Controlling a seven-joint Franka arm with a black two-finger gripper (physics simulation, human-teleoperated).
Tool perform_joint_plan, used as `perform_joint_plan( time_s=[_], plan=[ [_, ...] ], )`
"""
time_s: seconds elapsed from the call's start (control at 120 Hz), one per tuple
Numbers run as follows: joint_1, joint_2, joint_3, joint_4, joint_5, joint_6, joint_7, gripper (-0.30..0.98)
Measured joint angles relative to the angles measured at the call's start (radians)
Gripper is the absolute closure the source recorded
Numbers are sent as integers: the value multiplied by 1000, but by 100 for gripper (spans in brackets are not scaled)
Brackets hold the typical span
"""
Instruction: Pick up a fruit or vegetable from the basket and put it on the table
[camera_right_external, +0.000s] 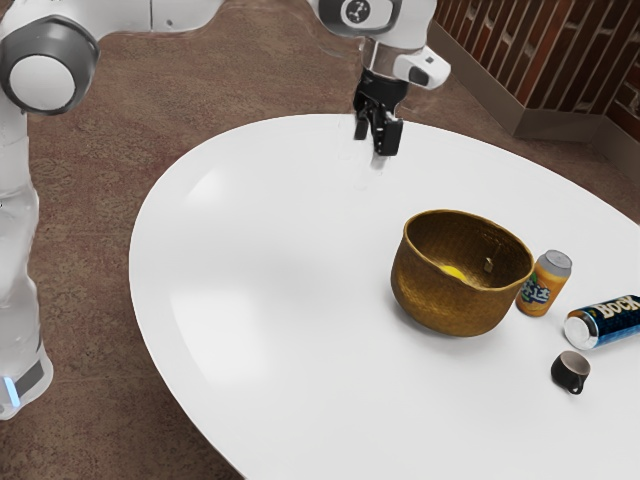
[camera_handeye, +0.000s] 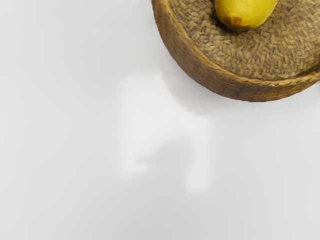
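"BOCK" on blue can; lettering on orange can too small to read

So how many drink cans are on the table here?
2 in view: the orange can stands upright beside the basket, and the blue can lies on its side, cut off at the exterior view's right edge. The basket could hide another.

- The arm is cased in smooth white.
- Well apart from the gripper, a white round cap is ringed in grey, and a pale-blue strip is inset.
- Above the gripper, white casing is marked by a black-ringed emblem.
- The gripper is coloured black.
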Motion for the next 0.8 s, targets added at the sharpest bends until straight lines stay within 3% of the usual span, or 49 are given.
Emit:
perform_joint_plan(
  time_s=[0.042, 0.092, 0.258, 0.317, 0.35, 0.417, 0.533, 0.667, 0.8],
  plan=[
    [-148, 38, 154, 162, 19, -13, 5, 1],
    [-192, 58, 234, 247, 32, -26, 11, 1],
    [34, 69, 290, 326, 49, -55, 24, 2],
    [64, 70, 292, 361, 52, -70, 26, 2],
    [68, 73, 282, 495, 59, -94, 22, 3],
    [-23, 52, 234, 670, 154, -154, 10, 3],
    [-217, 179, 209, 689, 232, -135, -6, 3],
    [-245, 232, 150, 684, 262, -101, -10, 3],
    [-243, 332, 63, 684, 257, 40, -5, 2]
  ],
)
